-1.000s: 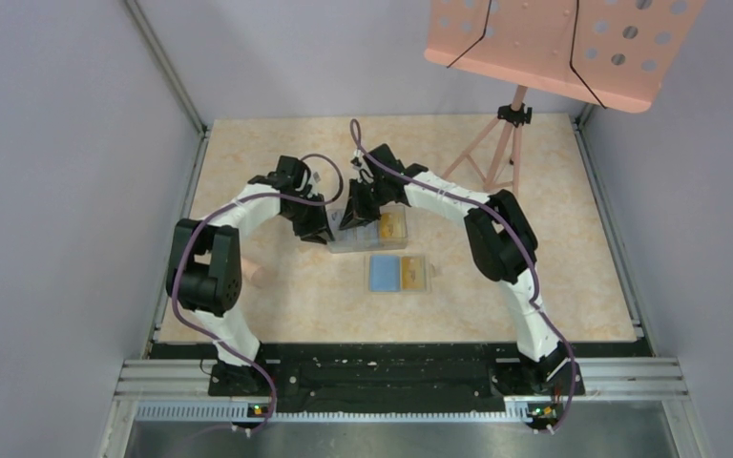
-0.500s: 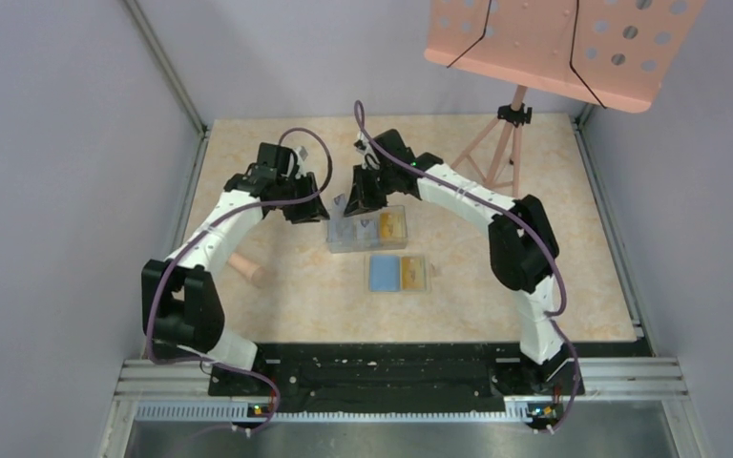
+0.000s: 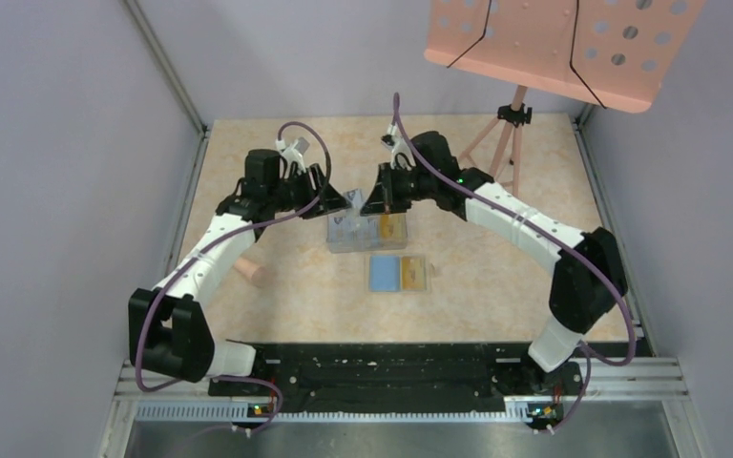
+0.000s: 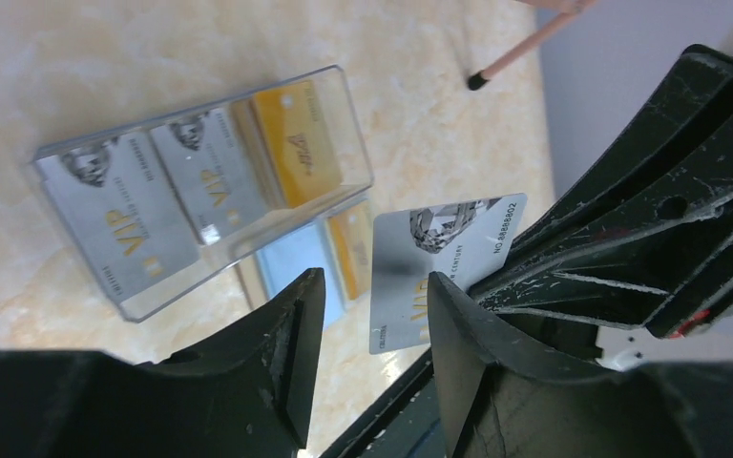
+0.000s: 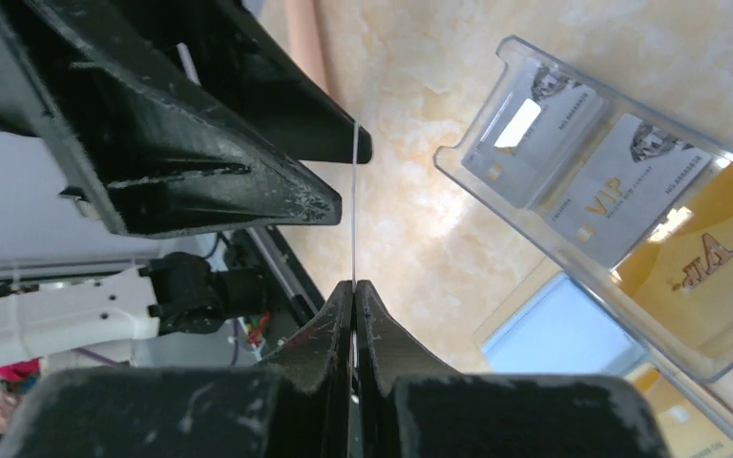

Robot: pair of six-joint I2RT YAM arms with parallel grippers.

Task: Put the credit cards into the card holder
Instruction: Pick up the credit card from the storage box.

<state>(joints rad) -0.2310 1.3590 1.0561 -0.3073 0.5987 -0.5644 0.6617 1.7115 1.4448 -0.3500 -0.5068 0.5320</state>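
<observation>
My right gripper (image 5: 354, 284) is shut on the edge of a silver credit card (image 4: 444, 258), held in the air above the clear box. In the right wrist view the card (image 5: 354, 210) shows edge-on as a thin line. My left gripper (image 4: 372, 286) is open, its fingers (image 5: 248, 181) standing apart on one side of that card. From above, the two grippers (image 3: 336, 202) (image 3: 374, 202) face each other with the card (image 3: 355, 200) between them. The card holder (image 3: 398, 274) lies open in front of the box, light blue inside, with a yellow card on its right half.
The clear three-compartment box (image 3: 367, 232) holds two silver cards (image 4: 134, 215) and a yellow one (image 4: 296, 143). A pink cylinder (image 3: 248, 270) lies at the left. A pink music stand (image 3: 554, 48) on a tripod (image 3: 501, 143) stands at the back right.
Both grippers rose from the clear box and drew back. The left gripper's jaws opened. The right gripper stayed shut and now carries the silver card alone.
</observation>
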